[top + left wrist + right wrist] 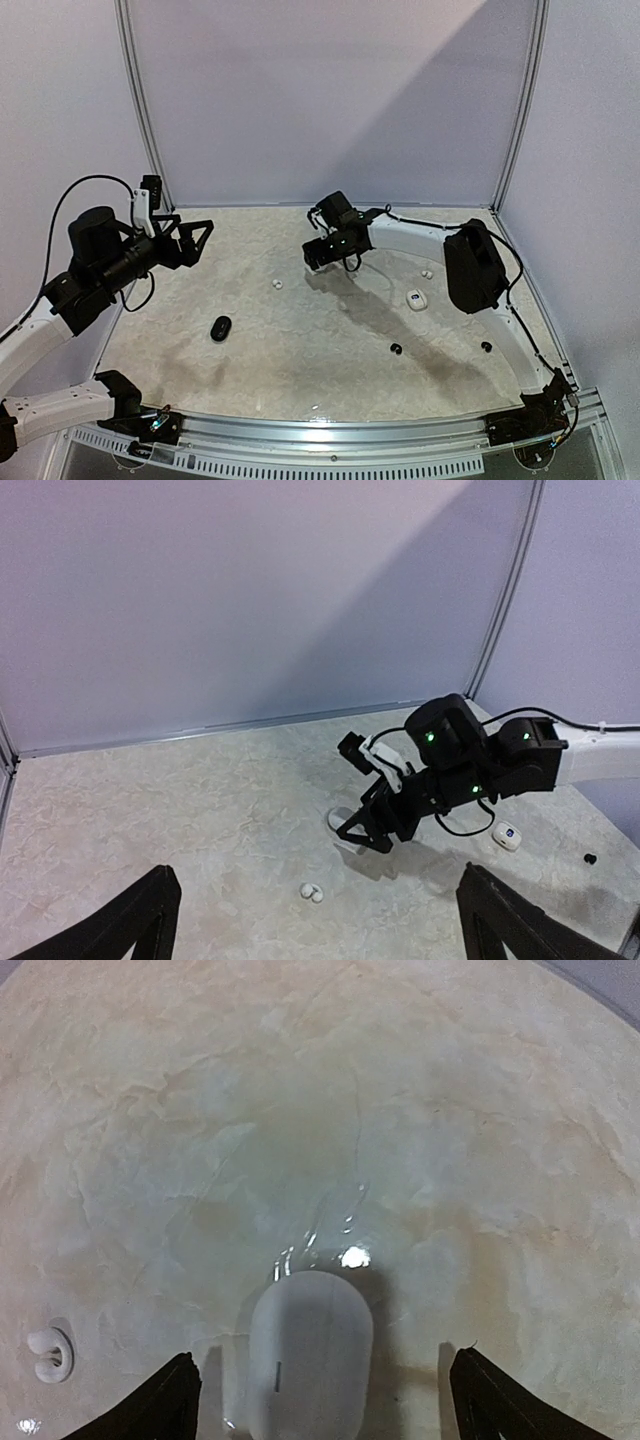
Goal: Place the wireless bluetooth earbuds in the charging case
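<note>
A robotics lab test booth: plain pale panel walls (330, 100) held by slim metal corner posts (143, 110) enclose a beige marble-patterned desk (300, 350), with black-and-white robot arms (100, 265) bolted at its near edge.

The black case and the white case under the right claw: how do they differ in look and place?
Colour: the black case is black, the white case white. Place: the black case lies alone on the left side of the table; the white case lies between the tips of the open right claw, with gaps on both sides. Both are rounded ovals lying flat, seemingly closed.
</note>
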`<state>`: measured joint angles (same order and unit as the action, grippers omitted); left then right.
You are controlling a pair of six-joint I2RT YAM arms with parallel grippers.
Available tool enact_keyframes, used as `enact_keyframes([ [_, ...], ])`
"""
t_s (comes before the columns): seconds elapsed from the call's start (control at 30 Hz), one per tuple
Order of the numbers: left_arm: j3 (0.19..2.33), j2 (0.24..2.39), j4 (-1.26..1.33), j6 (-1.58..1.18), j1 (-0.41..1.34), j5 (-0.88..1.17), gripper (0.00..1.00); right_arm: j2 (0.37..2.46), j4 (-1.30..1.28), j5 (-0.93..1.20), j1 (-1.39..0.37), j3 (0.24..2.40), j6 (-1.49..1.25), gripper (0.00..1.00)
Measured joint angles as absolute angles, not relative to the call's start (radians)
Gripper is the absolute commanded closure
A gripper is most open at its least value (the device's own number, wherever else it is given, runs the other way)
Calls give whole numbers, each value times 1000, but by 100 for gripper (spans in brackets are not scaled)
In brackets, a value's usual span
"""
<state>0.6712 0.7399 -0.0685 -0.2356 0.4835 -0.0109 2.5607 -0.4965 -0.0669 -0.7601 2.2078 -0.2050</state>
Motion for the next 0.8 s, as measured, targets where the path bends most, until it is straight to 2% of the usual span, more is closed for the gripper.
enact_keyframes([
  [0.13,671,740,-59,-236,484,-10,1,2609,-492,-83,-782,2241,-209,24],
  [0.37,662,740,-42,-234,483,-10,2,2619,-512,-118,-797,2248,-223,55],
  [0.43,660,740,-41,-234,483,-10,3,2619,-516,-123,-797,2246,-225,61],
  [0.63,660,741,-40,-234,483,-10,6,2601,-471,-125,-797,2199,-193,73],
  [0.8,660,741,-40,-231,481,18,19,2450,-340,-117,-806,1942,-77,76],
])
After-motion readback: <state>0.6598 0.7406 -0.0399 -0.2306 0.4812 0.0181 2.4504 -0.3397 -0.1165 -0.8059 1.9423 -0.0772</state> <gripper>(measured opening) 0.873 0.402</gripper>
